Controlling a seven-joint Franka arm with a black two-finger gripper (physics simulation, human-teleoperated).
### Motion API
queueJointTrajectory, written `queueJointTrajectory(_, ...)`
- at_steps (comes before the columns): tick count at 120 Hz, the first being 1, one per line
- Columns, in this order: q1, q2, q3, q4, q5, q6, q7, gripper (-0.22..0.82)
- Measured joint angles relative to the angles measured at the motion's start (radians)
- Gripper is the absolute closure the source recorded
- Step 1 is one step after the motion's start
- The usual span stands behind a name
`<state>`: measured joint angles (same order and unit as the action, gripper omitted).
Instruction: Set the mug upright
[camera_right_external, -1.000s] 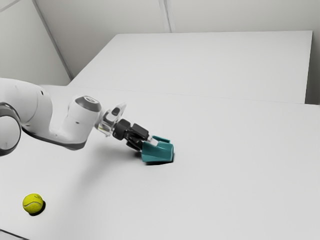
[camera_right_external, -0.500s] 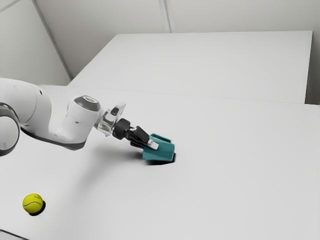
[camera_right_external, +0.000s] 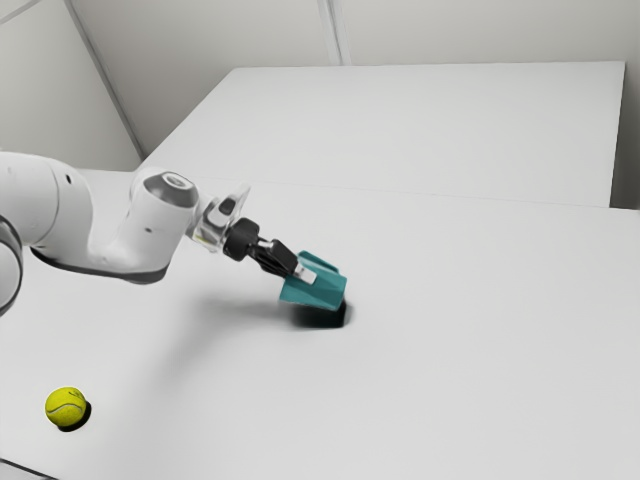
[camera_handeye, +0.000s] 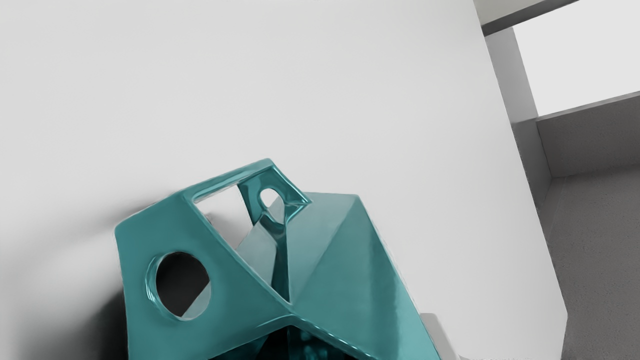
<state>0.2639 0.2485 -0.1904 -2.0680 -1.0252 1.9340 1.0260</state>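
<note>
My gripper (camera_right_external: 303, 272) is shut on the teal mug (camera_right_external: 323, 290) in the exterior view, a pale fingertip lying against its near side. The mug hangs tilted just above the table, its dark shadow beneath it and its handle on the upper side. In the wrist view, the angular mug (camera_handeye: 345, 270) shows its handle and a round hole at close range. There the gripper (camera_handeye: 370, 350) is at the bottom edge, with a grey fingertip (camera_handeye: 436, 330) beside the mug's outer wall; the other finger is hidden.
A yellow-green tennis ball (camera_right_external: 66, 407) rests on the white table (camera_right_external: 480, 330), toward the exterior view's lower left and well away from the mug. A raised white surface (camera_right_external: 420, 125) stands beyond the table. The table's edge crosses the wrist view.
The gripper has closed on the mug and risen with it. The mug has come off the table and tilted further, and its shadow has separated from it. The ball has stayed put.
</note>
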Motion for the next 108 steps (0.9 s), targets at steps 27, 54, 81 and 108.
queueJointTrajectory(27, -0.002, -0.133, -0.068, -0.057, 0.243, 0.093, -0.038, 0.77)
queueJointTrajectory(54, -0.017, -0.221, -0.171, -0.085, 0.697, 0.173, -0.219, 0.77)
queueJointTrajectory(81, -0.054, -0.254, -0.207, -0.146, 0.908, 0.243, -0.412, 0.77)
queueJointTrajectory(108, -0.059, -0.288, -0.236, -0.204, 0.971, 0.295, -0.567, 0.77)
